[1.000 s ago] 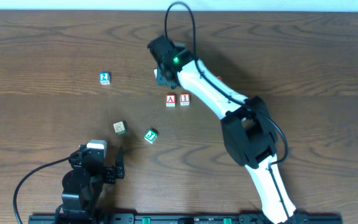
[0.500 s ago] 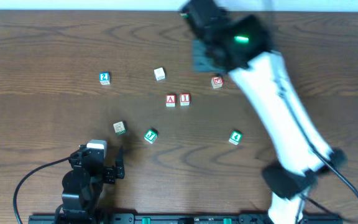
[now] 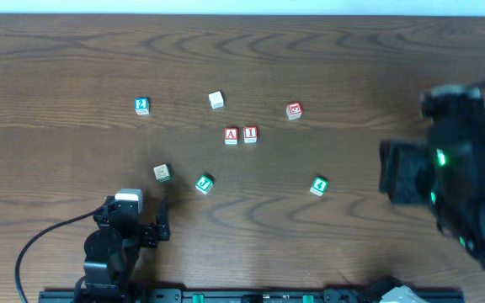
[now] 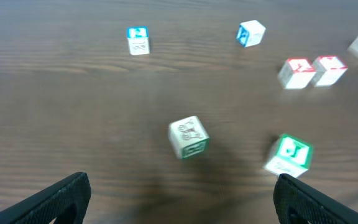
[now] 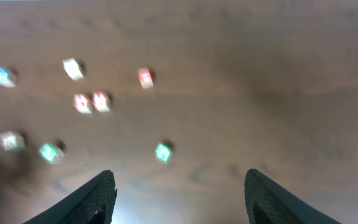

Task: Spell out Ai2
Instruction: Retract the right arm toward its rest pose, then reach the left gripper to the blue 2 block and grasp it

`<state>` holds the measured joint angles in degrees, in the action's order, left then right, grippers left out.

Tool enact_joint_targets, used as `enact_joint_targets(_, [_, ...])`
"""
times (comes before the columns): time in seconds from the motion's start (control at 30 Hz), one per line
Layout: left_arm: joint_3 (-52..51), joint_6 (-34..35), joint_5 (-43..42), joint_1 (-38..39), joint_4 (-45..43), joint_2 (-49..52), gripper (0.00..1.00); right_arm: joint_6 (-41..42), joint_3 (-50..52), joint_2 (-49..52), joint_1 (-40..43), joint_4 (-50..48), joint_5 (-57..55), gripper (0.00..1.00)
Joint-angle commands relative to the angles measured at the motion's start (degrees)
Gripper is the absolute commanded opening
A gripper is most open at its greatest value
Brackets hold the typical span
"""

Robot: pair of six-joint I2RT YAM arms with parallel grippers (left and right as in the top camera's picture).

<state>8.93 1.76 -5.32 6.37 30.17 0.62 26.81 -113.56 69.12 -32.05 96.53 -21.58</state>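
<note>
Both hands are over the desk (image 3: 394,67) and neither one is carrying anything. My left hand (image 4: 182,186) sits low at the near edge with its fingers (image 4: 67,196) spread wide apart, nothing between them. My right hand (image 5: 179,180) is up high, its fingers also apart and empty, and its arm shows only as a dark blur at the side of the overhead view. For the word, the A block (image 3: 231,135) and the I block (image 3: 250,134), both red, stand side by side mid-desk, just beside each other. The blue 2 block (image 3: 141,105) is well apart from them, out past a white block (image 3: 216,101) that lies between it and the pair. Closest to my left hand are a tan block (image 3: 162,172) and a green J block (image 3: 205,183). A red block (image 3: 294,110) sits beyond the I. A green 4 block (image 3: 318,186) sits alone, nearer the right arm.
</note>
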Motion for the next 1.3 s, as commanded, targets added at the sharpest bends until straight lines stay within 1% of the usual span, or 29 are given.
enact_joint_targets(0.0, [-0.7,12.3,-5.3,-0.3,-0.2,-0.4,0.95,2.3,11.7,-3.5,0.1,-1.7,0.1,0.66])
enact_joint_targets(0.03, [-0.7,13.5,-5.2,-0.3,-0.3,-0.4,0.95,2.3,15.0,-5.3,0.1,-2.8,1.1,0.67])
enact_joint_targets(0.07, [-0.7,14.4,-5.2,-0.3,-0.7,-0.4,0.95,2.3,18.9,-7.5,0.1,-4.3,2.7,0.70])
enact_joint_targets(0.1, [-0.7,15.8,-5.3,-0.3,-0.9,-0.4,0.95,2.3,23.0,-10.0,0.1,-5.9,4.0,0.76])
enact_joint_targets(0.17, [-0.7,17.4,-6.1,-0.3,-0.9,-0.4,0.95,2.3,28.9,-13.7,0.1,-8.2,6.1,0.84])
enact_joint_targets(0.27, [-0.9,16.4,-9.6,-0.3,-3.1,-0.3,0.95,2.3,36.0,-18.4,0.1,-11.4,10.8,0.98])
enact_joint_targets(0.33, [-0.9,14.2,-9.5,-0.3,-5.0,-0.2,0.95,2.3,38.9,-20.3,0.1,-12.6,13.0,0.99])
enact_joint_targets(0.43, [0.2,15.5,-2.3,-0.4,-5.5,1.9,0.95,2.3,40.8,-21.1,0.1,-13.0,14.7,0.99])
enact_joint_targets(0.53, [4.5,15.1,2.9,-0.4,-4.6,7.1,0.95,2.3,41.0,-21.1,0.1,-13.6,15.3,0.99])
enact_joint_targets(0.7, [19.5,9.6,12.0,-0.4,2.6,22.9,0.95,1.6,41.0,-21.1,0.1,-18.2,17.6,0.99])
enact_joint_targets(0.83, [35.9,9.6,18.1,-0.5,13.1,40.3,0.95,0.3,41.0,-21.0,0.1,-20.9,19.5,0.99])
enact_joint_targets(0.9, [43.8,9.7,19.7,-0.8,18.4,49.1,0.95,0.2,41.0,-21.0,0.1,-21.4,19.5,0.99])
enact_joint_targets(0.97, [50.8,9.6,18.6,-1.3,21.4,57.8,0.95,-0.7,41.0,-21.0,0.1,-21.6,20.0,0.99])
enact_joint_targets(1.07, [59.1,8.2,16.4,-1.6,22.8,69.6,0.95,-0.8,41.0,-21.1,0.1,-21.8,20.2,0.99])
enact_joint_targets(1.1, [62.3,6.6,15.0,-1.6,22.9,74.6,0.95,-0.8,41.0,-21.1,0.1,-21.8,20.2,0.99])
enact_joint_targets(1.27, [72.7,1.2,11.6,-1.7,22.6,92.9,0.95,-0.8,41.0,-21.1,0.1,-21.8,20.1,0.99])
